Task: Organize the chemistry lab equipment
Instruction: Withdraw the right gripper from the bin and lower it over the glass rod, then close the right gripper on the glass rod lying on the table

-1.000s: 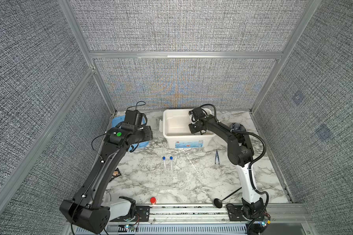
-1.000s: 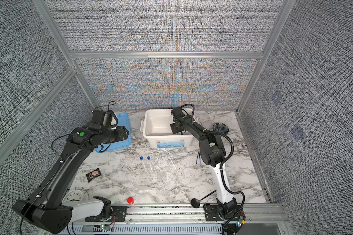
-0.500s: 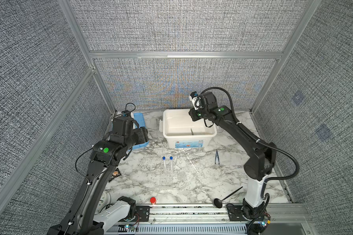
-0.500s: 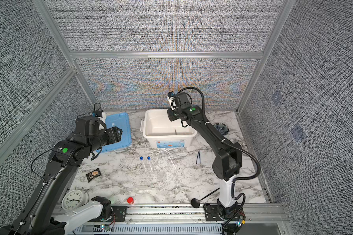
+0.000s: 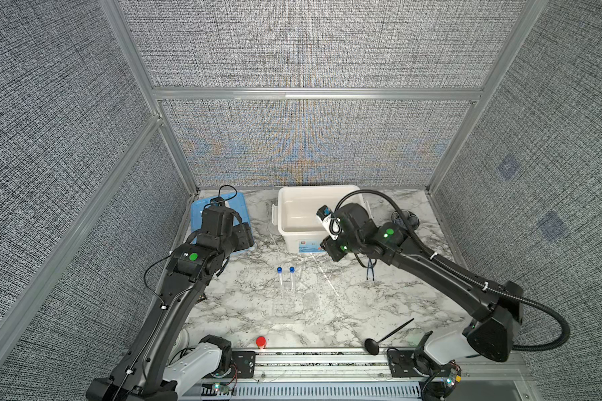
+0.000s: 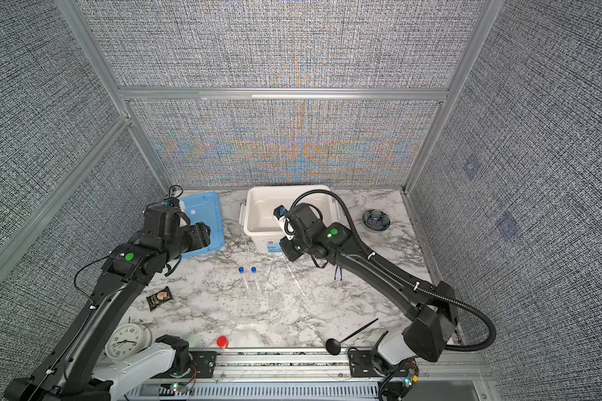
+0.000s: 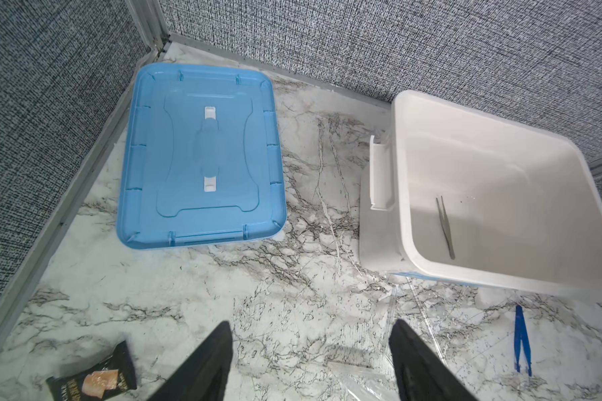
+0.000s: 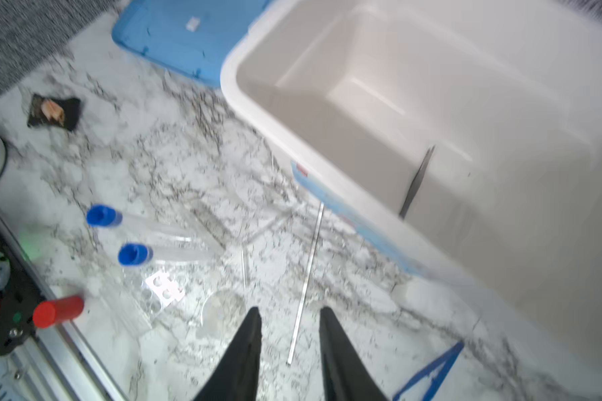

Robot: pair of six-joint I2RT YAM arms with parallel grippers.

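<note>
Two clear blue-capped tubes (image 5: 285, 276) (image 8: 132, 254) lie side by side mid-table, next to a clear rack (image 8: 160, 291). A thin clear rod (image 8: 306, 277) lies on the marble in front of the white bin (image 5: 282, 215). Silver tweezers (image 7: 445, 227) rest inside the bin. Dark blue forceps (image 5: 371, 272) (image 7: 522, 342) lie right of the rod. My right gripper (image 8: 291, 310) hovers open above the rod's near end, holding nothing. My left gripper (image 7: 311, 324) is wide open and empty over bare marble between the blue lid (image 7: 202, 156) and the bin.
A black ladle (image 5: 386, 338) lies at the front right. A grey-blue flower dish (image 6: 376, 219) sits right of the bin. At the front left are a white clock (image 6: 126, 342) and a dark snack packet (image 6: 159, 298). A red cylinder (image 5: 260, 342) stands at the front rail.
My right arm has swung back from over the bin to the table in front of it, its jaws slightly wider. My left arm has drawn back from the lid and opened further.
</note>
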